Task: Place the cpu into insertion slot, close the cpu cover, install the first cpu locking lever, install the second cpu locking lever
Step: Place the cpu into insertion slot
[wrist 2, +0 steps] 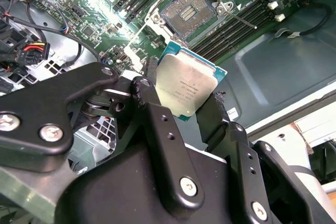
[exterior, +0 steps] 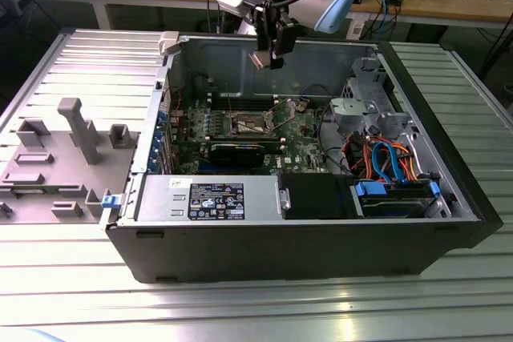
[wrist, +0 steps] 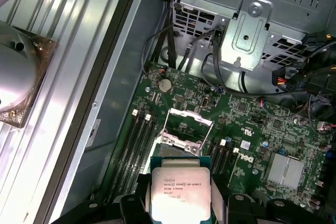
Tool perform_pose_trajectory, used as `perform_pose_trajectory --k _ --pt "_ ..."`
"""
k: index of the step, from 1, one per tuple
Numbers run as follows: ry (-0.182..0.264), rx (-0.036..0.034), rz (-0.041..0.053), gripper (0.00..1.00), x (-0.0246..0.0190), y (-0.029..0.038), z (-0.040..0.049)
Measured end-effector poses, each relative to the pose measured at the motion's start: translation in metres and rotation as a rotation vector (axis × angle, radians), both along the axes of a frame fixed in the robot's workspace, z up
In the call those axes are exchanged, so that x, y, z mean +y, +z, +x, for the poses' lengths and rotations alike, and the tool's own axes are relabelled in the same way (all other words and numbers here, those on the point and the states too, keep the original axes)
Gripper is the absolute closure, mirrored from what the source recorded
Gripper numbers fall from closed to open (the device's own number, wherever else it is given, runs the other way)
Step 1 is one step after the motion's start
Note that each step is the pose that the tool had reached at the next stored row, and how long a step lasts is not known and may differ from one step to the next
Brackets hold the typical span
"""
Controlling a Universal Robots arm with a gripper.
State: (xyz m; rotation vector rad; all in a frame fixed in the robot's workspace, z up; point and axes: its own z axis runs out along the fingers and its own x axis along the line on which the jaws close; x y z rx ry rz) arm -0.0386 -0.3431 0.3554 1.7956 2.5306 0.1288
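Hovering above the open computer case (exterior: 296, 238), the gripper (exterior: 268, 58) hangs near the case's back wall, well clear of the green motherboard (wrist: 262, 129) below it. Its black fingers (wrist 2: 152, 114) are pinched on the cpu (wrist 2: 186, 85), one against each opposite edge, so the chip sits between them with its pale metal face turned towards the cameras in both wrist views (wrist: 180, 190). The chip is tilted in the second wrist view, its green underside rim showing along the upper edge. The insertion slot (wrist 2: 190, 11) lies bare on the board, its dark pinned centre framed by shiny metal, well apart from the held chip. In the exterior view the slot (exterior: 248, 124) is below the gripper and nearer the camera. The cpu cover (wrist: 190, 116) appears swung up from the socket, seen as a silvery frame just beyond the chip in the first wrist view. A thin locking lever (wrist 2: 242, 20) juts from the socket's corner across the long memory slots (wrist 2: 236, 35). A coin cell (wrist: 165, 84) and a finned heatsink (wrist: 283, 169) sit on the board, with a metal drive cage (wrist: 252, 24) past them. The case rests on a ribbed metal table (exterior: 240, 310), and a grey fixture tray (exterior: 56, 158) lies on the exterior view's left.
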Motion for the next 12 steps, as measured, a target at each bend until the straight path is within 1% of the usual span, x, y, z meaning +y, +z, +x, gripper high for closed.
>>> perform_pose_trajectory --k 12 --pt "-0.007 0.0000 0.0000 0.46 0.0000 -0.0005 0.0000"
